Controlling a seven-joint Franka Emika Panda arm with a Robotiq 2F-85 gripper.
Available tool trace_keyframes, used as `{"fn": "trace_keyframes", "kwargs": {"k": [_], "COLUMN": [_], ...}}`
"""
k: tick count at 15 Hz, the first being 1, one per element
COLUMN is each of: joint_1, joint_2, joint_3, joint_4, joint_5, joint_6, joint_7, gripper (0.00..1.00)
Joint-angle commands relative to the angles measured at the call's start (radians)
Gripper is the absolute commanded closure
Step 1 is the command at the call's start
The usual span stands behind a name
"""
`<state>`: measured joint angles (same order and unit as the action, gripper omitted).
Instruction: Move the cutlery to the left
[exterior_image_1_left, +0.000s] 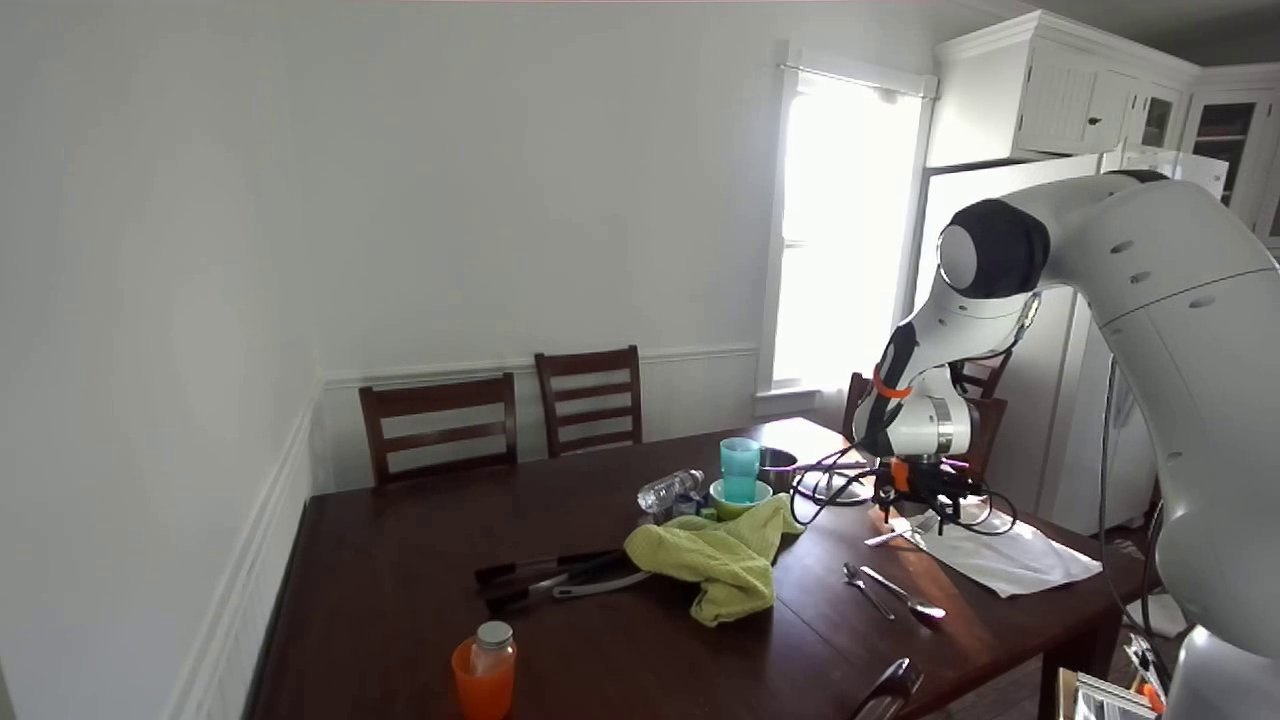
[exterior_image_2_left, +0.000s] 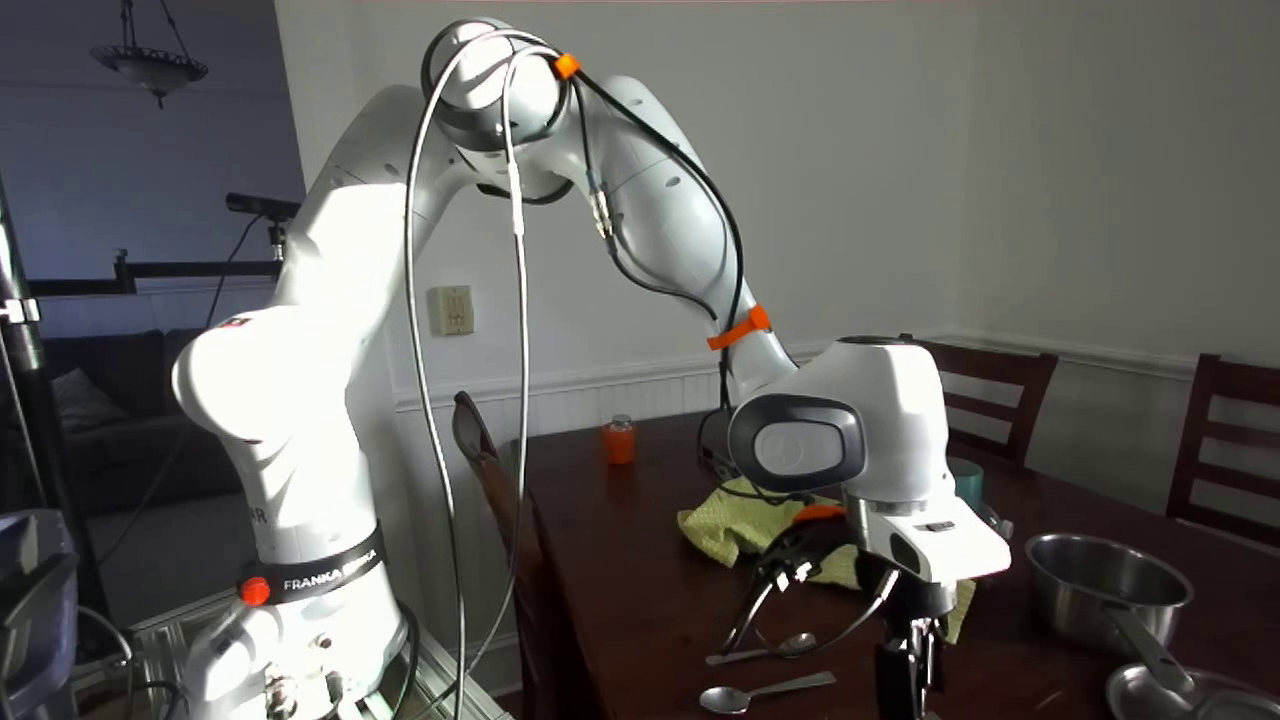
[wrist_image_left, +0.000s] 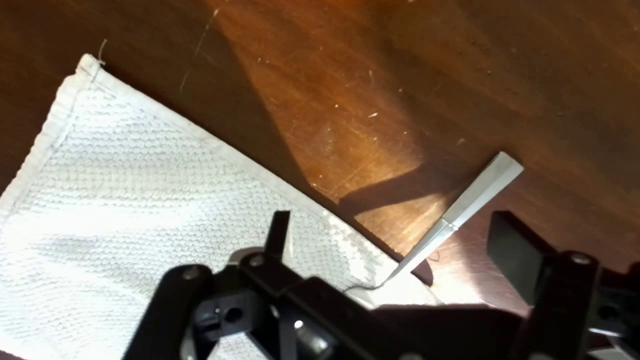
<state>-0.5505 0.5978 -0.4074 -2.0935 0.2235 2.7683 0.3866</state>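
Silvery utensil (wrist_image_left: 441, 231) slants, handle (wrist_image_left: 482, 190) toward wrist view's upper right.

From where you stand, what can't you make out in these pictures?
Utensil: head, in the wrist view, partly behind the gripper.
Tools: far ends, in an exterior view, under the green cloth.
Jar: lower part, in both exterior views, inside the orange cup.
Glass cabinet: contents, in an exterior view, too small.

two spoons (exterior_image_2_left: 766, 690) are lying near each other on the dark tabletop (exterior_image_2_left: 640, 570) in an exterior view, with their bowls toward opposite ends. the pincer (exterior_image_2_left: 910, 685) appears between them and the metal saucepan (exterior_image_2_left: 1068, 612); farther behind is a yellow-green cloth (exterior_image_2_left: 735, 520).
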Motion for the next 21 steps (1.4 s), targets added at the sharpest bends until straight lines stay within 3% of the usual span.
{"fn": "trace_keyframes", "kwargs": {"k": [1, 9, 10, 11, 12, 13, 21], "joint_1": [0.025, 0.002, 0.000, -0.002, -0.001, 0.001, -0.010], "joint_2": [0.091, 0.236, 0.245, 0.258, 0.266, 0.272, 0.273], "joint_3": [-0.026, -0.021, -0.023, -0.024, -0.029, -0.033, -0.033], "joint_4": [0.103, 0.291, 0.309, 0.326, 0.339, 0.348, 0.382], "joint_5": [0.051, 0.116, 0.116, 0.117, 0.113, 0.108, 0.108], "joint_6": [-0.047, -0.102, -0.124, -0.136, -0.153, -0.163, -0.209], "joint_7": [0.081, 0.171, 0.177, 0.186, 0.197, 0.206, 0.231], "gripper": [0.00, 0.00, 0.04, 0.13, 0.29, 0.32, 0.91]}}
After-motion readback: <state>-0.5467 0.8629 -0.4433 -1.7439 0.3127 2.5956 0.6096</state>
